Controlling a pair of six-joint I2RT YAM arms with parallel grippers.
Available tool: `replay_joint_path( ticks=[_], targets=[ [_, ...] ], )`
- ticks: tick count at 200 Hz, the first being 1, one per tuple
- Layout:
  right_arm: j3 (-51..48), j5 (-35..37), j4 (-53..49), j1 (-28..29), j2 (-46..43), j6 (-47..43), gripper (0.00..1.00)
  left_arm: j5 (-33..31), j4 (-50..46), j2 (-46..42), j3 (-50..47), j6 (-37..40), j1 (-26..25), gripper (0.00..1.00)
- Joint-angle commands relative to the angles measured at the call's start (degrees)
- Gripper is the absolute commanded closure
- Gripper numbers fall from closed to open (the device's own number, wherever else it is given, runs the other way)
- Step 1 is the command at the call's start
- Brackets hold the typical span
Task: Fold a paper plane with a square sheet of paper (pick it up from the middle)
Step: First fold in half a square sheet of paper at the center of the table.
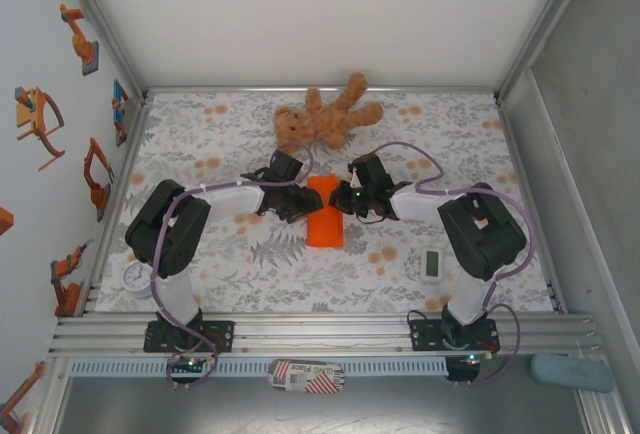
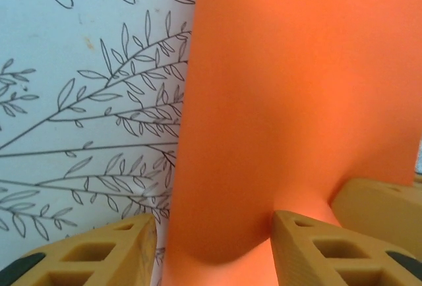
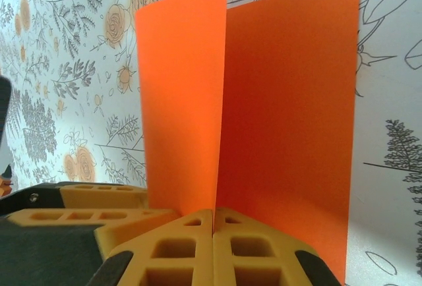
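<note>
The right hand (image 3: 212, 220) is clenching the orange sheet (image 3: 283, 101) along its middle line, so one half is standing up as a flap while the other appears to be lying on the table (image 1: 220, 254), near its centre. The left hand (image 2: 214, 220) is straddling the raised paper with its fingers apart and unclamped. It is probably positioned to flatten the flap into a centre crease.

orange sheet (image 1: 325, 217), creased, one half upright

We see a brown teddy bear (image 1: 325, 114) by the table's (image 1: 250, 274) far edge, a small white gadget (image 1: 431, 264) near its right edge, and a round dial (image 1: 136, 278) at its near left corner.
</note>
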Motion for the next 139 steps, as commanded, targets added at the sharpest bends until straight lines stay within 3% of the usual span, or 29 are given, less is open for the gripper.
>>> replay_joint_path(
  ticks=[1,15,60,139],
  targets=[
    [-0.9,1.1,-0.7,-0.3,0.4,-0.9,1.0,-2.8,-5.0,1.2,2.1,1.3,-0.8,0.54],
    [-0.8,2.1,-2.0,-0.4,-0.8,-1.0,1.0,-4.3,-6.8,2.2,2.7,1.3,-1.0,0.56],
    [-0.8,9.1,-9.9,-1.0,-7.1,-3.5,0.79,-7.9,-11.0,6.7,4.2,2.1,-3.0,0.58],
    [-5.2,13.9,-14.5,-3.9,-14.4,-4.6,0.63,-11.0,-14.6,14.8,5.4,0.5,-5.8,0.58]
  ],
)
